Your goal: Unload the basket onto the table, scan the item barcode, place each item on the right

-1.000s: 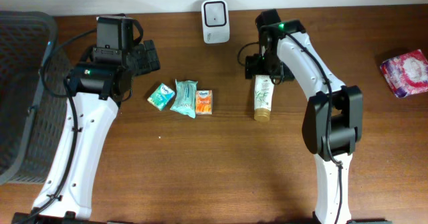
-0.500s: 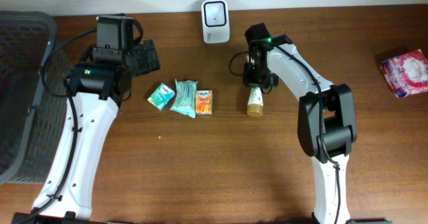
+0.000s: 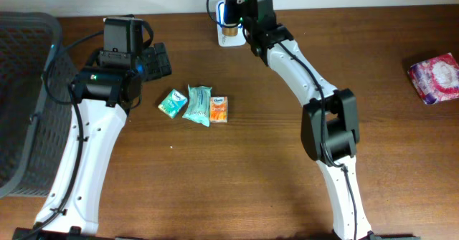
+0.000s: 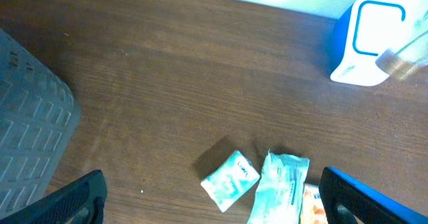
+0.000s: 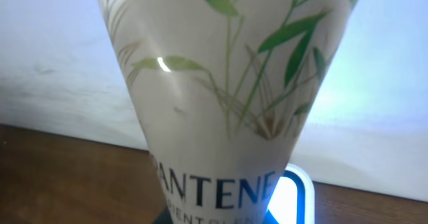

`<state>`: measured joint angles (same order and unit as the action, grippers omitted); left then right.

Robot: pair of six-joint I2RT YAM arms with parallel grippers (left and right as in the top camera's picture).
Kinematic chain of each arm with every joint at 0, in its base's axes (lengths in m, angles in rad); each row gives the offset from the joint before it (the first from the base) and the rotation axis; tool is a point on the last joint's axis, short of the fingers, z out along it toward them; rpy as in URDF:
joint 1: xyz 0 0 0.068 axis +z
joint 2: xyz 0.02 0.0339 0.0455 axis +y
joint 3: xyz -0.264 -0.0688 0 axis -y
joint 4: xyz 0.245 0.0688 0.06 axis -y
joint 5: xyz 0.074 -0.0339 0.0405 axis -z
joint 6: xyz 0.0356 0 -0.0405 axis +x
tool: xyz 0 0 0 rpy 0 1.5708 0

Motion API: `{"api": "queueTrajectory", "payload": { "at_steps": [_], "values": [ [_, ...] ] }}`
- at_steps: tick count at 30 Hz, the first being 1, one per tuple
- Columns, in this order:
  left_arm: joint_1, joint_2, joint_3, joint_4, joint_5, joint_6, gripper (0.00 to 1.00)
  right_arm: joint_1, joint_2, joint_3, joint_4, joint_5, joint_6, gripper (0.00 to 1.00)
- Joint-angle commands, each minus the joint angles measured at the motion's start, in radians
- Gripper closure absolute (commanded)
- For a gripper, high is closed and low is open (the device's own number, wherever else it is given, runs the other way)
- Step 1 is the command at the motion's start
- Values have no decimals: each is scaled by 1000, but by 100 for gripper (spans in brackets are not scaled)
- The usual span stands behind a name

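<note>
Two hands are seen. On the left, the left hand [image 3: 159, 59] is held wide apart and empty above the desk [image 3: 215, 175], near three small packets [image 3: 193, 105]. Further right, the tube [image 5: 227, 103] has been lifted off the desk and brought to the scanner [image 4: 354, 63], so scanning is judged under way; it is clamped in the closed right hand [image 3: 237, 2], cap end over the scanner.
</note>
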<state>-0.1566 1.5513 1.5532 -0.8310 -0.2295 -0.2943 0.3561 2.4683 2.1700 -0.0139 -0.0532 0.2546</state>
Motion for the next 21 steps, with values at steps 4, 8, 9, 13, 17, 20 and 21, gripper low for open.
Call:
{"api": "queueTrajectory", "payload": {
  "at_steps": [4, 8, 9, 13, 17, 20, 21],
  "values": [
    [3, -6, 0, -1, -11, 12, 1, -2, 38, 19, 109, 65, 311, 96],
    [3, -6, 0, -1, -11, 12, 1, -18, 38, 19, 133, 65, 502, 96],
    [3, -6, 0, -1, -11, 12, 1, -24, 37, 19, 134, 64, 518, 96],
    [3, -6, 0, -2, -11, 12, 1, -76, -26, 19, 103, 38, 395, 96],
    [3, -6, 0, -1, -11, 12, 1, -253, -211, 19, -319, 87, 377, 96],
    [3, -6, 0, -1, -11, 12, 1, -475, -242, 19, -781, 152, 356, 96],
    [3, -6, 0, -1, -11, 12, 1, -521, -242, 19, -850, 176, 356, 96]
  ]
}}
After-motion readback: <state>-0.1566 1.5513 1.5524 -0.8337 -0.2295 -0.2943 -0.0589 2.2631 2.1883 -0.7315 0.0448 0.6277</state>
